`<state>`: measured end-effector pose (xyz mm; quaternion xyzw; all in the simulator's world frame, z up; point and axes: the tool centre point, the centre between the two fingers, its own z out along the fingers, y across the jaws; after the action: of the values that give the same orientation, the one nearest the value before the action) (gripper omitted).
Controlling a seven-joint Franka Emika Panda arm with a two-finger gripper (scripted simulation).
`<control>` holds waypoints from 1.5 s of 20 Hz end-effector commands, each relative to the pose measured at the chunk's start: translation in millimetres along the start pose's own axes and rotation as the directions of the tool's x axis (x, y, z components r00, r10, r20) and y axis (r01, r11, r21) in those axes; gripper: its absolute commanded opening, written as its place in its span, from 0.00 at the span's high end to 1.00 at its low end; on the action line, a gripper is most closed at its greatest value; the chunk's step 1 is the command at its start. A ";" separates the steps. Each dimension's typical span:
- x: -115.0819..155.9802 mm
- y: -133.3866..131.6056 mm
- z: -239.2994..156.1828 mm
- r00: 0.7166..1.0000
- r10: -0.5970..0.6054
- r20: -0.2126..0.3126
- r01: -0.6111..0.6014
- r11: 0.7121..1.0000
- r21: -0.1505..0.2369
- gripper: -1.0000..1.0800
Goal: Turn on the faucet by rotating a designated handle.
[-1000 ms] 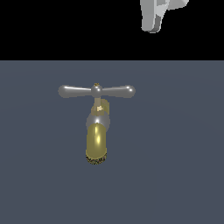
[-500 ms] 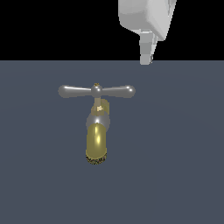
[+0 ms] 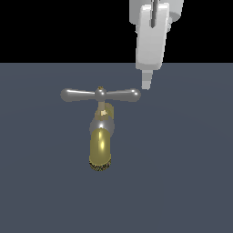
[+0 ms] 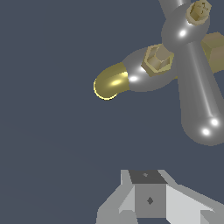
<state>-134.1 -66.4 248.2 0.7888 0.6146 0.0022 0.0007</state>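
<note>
In the exterior view the faucet (image 3: 101, 136) stands on a flat slate-grey floor (image 3: 182, 182), a little to the exterior view's left of centre, its golden-brass spout (image 3: 100, 152) pointing toward the camera and ending in a rough dark rim. A silver collar (image 3: 103, 124) sits above the spout, and across the top lies the handle (image 3: 100, 94), a slim silver crossbar with a ball hub at its middle and a rounded bulb at each end. The white gripper (image 3: 145, 84) hangs down from the top of the picture on the exterior view's right, its narrow tip just beside the crossbar's bulb on that side (whether it touches the bulb cannot be told). Only one fingertip shows there, so this view does not reveal how far apart the fingers stand. In the wrist view the handle (image 4: 192, 74) fills one corner, one thick silver arm ending in a glossy bulb, with the ball hub and a small brass nut (image 4: 199, 11) at its top. Beside it the silver collar (image 4: 140, 76) carries a second brass hex nut (image 4: 158, 58), and the golden spout (image 4: 111, 82) curves away from it. The gripper (image 4: 148, 199) shows only as grey and white body parts at the edge of the picture, well apart from the bulb, holding nothing; its spread cannot be told here either.
</note>
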 end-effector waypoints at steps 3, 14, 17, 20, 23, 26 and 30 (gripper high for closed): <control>4.9 10.7 19.0 0.995 -0.099 0.003 0.099 0.995 0.000 1.00; 15.0 24.9 46.4 0.971 -0.240 0.003 0.240 0.971 0.003 1.00; 16.5 26.3 49.4 0.967 -0.255 0.002 0.255 0.967 0.004 1.00; 17.1 27.0 50.8 0.965 -0.262 0.002 0.262 0.965 0.004 1.00; 17.2 27.0 50.8 0.965 -0.262 0.002 0.262 0.965 0.004 1.00; 17.7 29.7 50.8 0.965 -0.262 0.002 0.262 0.965 0.004 1.00; 19.5 40.6 50.9 0.965 -0.262 0.002 0.262 0.965 0.004 1.00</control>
<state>-93.8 -57.0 197.5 0.7007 0.7135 -0.0002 0.0003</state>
